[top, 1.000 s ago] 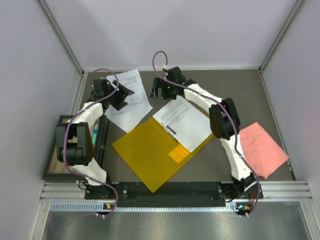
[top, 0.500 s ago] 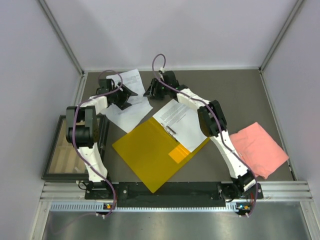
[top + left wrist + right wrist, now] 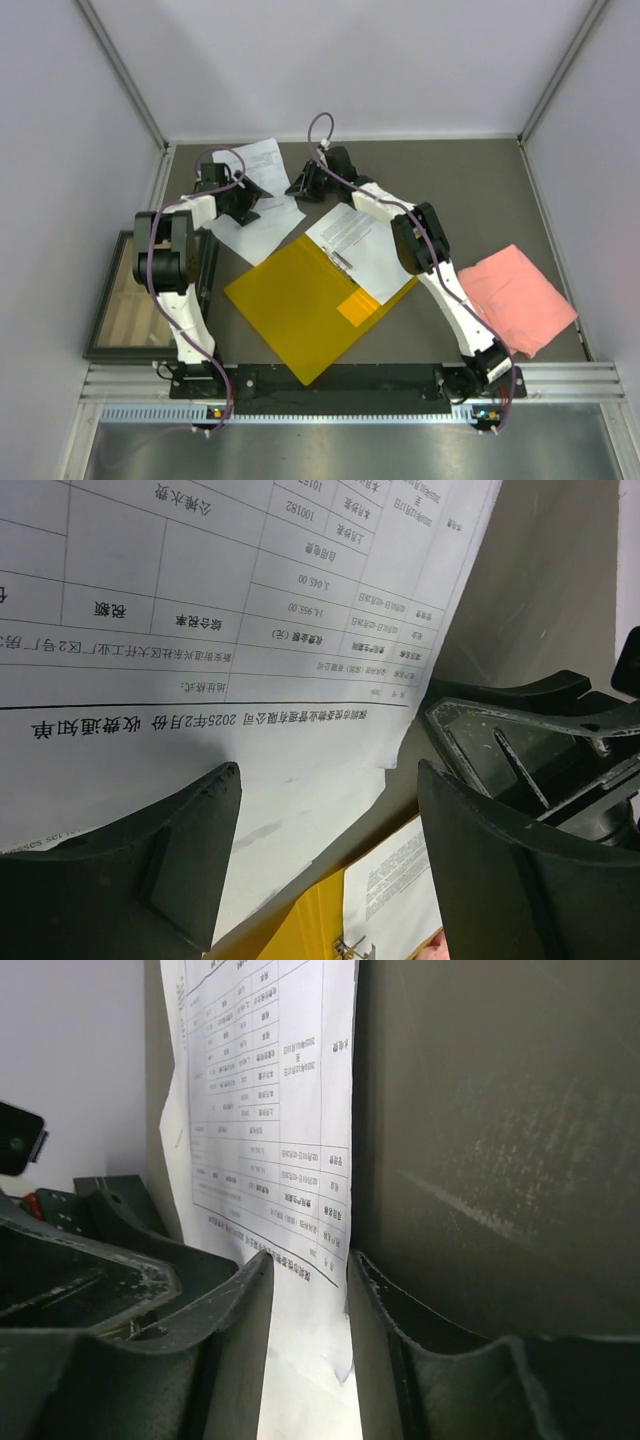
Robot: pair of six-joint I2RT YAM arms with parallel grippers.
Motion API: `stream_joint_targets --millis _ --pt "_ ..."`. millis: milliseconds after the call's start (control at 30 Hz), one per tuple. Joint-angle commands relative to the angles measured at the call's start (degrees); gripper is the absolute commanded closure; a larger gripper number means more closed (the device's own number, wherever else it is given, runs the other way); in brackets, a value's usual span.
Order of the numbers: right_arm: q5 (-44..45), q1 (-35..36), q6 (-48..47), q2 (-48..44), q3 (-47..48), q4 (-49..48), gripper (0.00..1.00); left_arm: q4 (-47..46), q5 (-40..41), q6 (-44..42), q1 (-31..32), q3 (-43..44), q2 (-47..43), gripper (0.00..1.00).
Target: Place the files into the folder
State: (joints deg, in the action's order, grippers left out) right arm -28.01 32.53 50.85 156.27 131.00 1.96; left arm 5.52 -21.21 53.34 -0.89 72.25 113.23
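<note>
while the loose sheets (image 3: 258,200) lie at the far left of the table (image 3: 470,190), just beyond the open folder (image 3: 295,310), both arms are reached over them. one filed sheet (image 3: 368,245) is found on the folder's right half, beside the clip (image 3: 340,262).

left gripper (image 3: 328,780): jaws are held wide apart over the printed page; nothing is held.
right gripper (image 3: 310,1260): jaws are set narrowly apart, astride the page's long edge; a gap is visible, so no pinch is recorded.

risks judged from here:
- the page edge is thin and lies low on the table; if the jaws are closed slightly off the edge, nothing is caught, or the pads are scraped along the surface.
- the sheets overlap; one pinch may take two at once, or the lower one may be dragged askew.
- if the page is lifted by one edge only, it may be bent, creased or slid out of the grip.
- the two grippers are placed close together; contact between them is possible on any inward move.
- the pink cloth (image 3: 518,295) lies well apart and is not expected to interfere.
</note>
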Motion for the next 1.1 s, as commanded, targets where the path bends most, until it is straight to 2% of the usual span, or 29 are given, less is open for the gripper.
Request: stream_joint_targets --millis 0,100,233,400,533,767,833,1067 --pt "-1.7 0.7 4.9 1.7 -0.6 -6.6 0.66 -1.8 1.4 -1.2 -0.3 -0.8 1.2 0.25" --pt "-3.4 0.2 9.5 2.5 -1.9 -11.4 0.73 -1.7 1.3 -1.4 -0.3 -1.0 1.6 0.25" --pt "-4.7 0.0 11.1 3.6 -1.4 -13.1 0.78 -1.6 1.1 -1.6 -0.3 -1.0 2.2 0.25" --pt "-4.9 0.0 11.1 3.2 -1.5 -14.3 0.78 -1.7 0.6 -1.6 -0.3 -0.7 2.3 0.25" --pt "-3.7 0.1 9.2 2.6 -2.1 -14.1 0.67 -1.7 0.5 -1.8 -0.3 -0.7 2.2 0.25" --pt "-2.5 0.1 10.4 3.1 0.9 -16.4 0.66 -1.0 -0.6 -2.5 -0.3 -0.8 2.0 0.25" --pt "-1.9 0.2 9.9 2.6 1.3 -16.6 0.58 -0.4 -0.4 -3.0 -0.3 -0.6 2.0 0.25" --pt "-1.6 0.2 5.3 1.1 3.4 -12.9 0.53 -0.3 -0.6 -3.1 -0.3 -0.5 2.6 0.25"
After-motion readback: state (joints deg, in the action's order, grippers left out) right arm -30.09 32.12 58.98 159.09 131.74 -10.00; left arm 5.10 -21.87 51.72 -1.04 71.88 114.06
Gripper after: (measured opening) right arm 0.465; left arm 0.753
